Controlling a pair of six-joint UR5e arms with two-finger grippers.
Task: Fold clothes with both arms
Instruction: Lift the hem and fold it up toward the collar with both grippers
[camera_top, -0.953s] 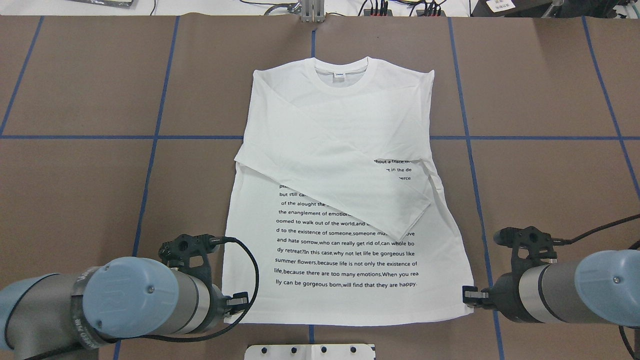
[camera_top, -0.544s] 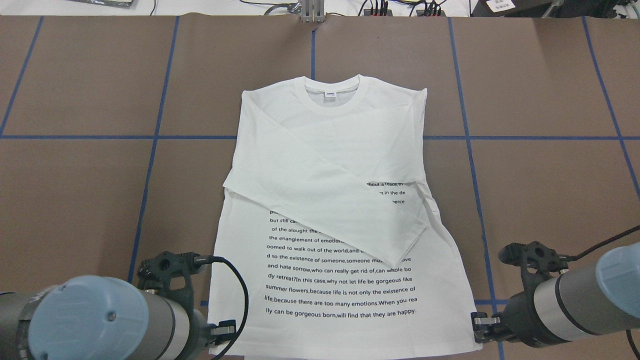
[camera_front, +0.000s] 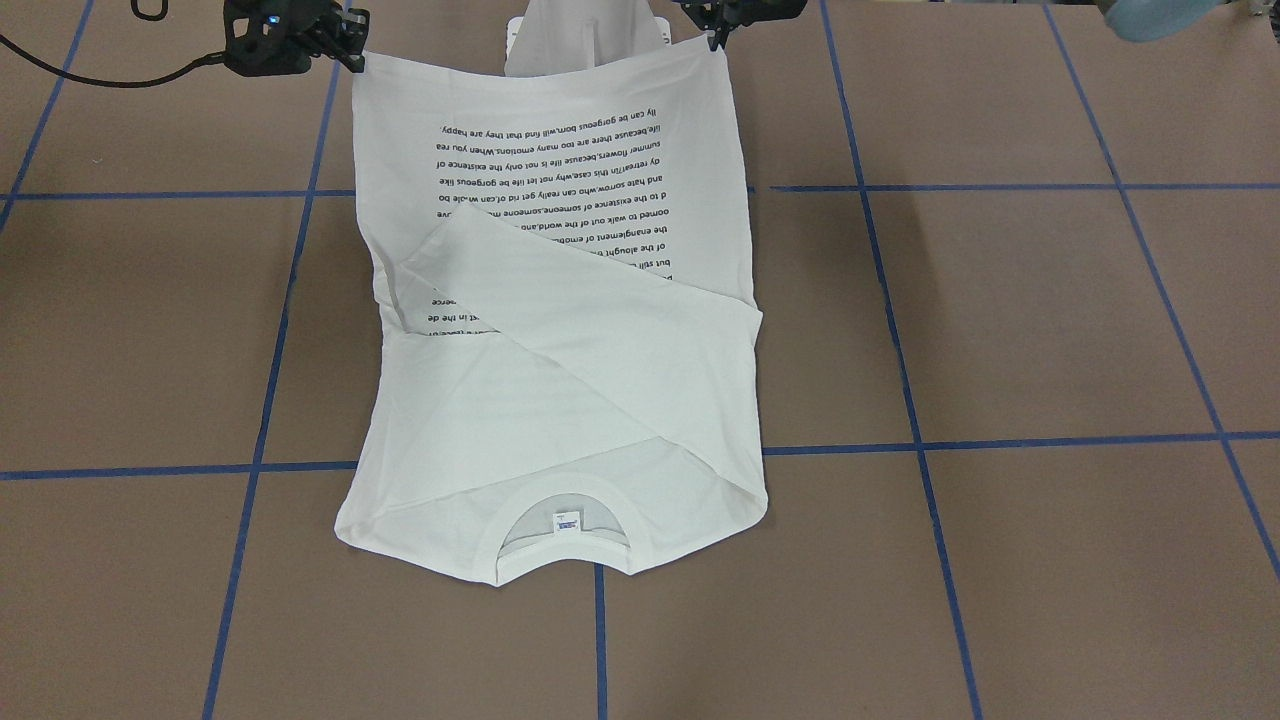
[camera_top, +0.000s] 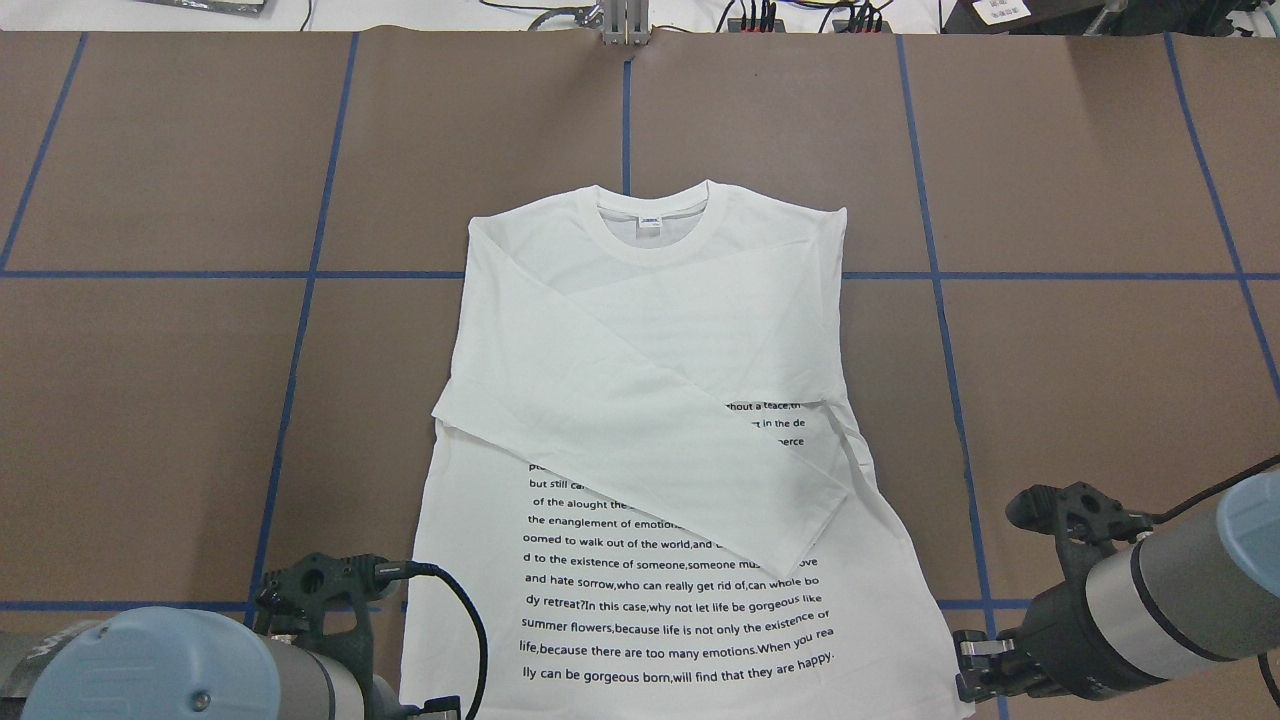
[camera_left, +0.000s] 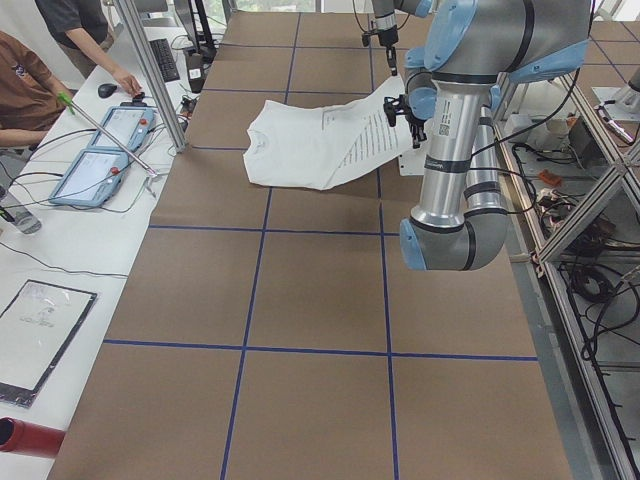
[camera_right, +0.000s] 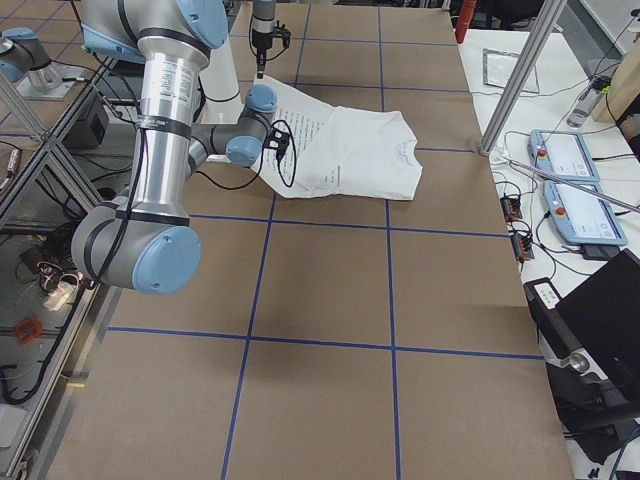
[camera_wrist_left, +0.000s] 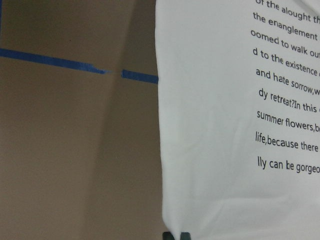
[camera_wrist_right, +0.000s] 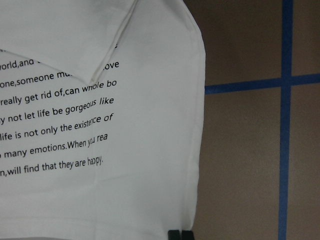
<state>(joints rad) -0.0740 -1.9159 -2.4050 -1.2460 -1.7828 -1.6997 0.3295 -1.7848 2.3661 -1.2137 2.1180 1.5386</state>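
The white long-sleeved T-shirt (camera_top: 640, 330) lies face up on the brown table, neck (camera_top: 650, 222) at the far side, both sleeves folded across the chest and partly covering the black text block (camera_top: 680, 610). My left gripper (camera_top: 440, 705) is shut on the hem's left corner; its fingertips (camera_wrist_left: 177, 235) pinch the cloth edge. My right gripper (camera_top: 968, 665) is shut on the hem's right corner (camera_wrist_right: 179, 234). In the front-facing view the hem is raised off the table between the left gripper (camera_front: 715, 35) and the right gripper (camera_front: 350, 55).
The white metal pedestal base (camera_front: 585, 40) stands just behind the raised hem. Blue tape lines (camera_top: 300, 274) grid the table. Cables and plugs (camera_top: 760, 15) line the far edge. Operators and tablets (camera_left: 100, 150) sit beyond the far side.
Both grippers have pulled back toward the robot with the hem corners held. The whole shirt has slid the same way, and its hem now covers the pedestal base in the overhead view.
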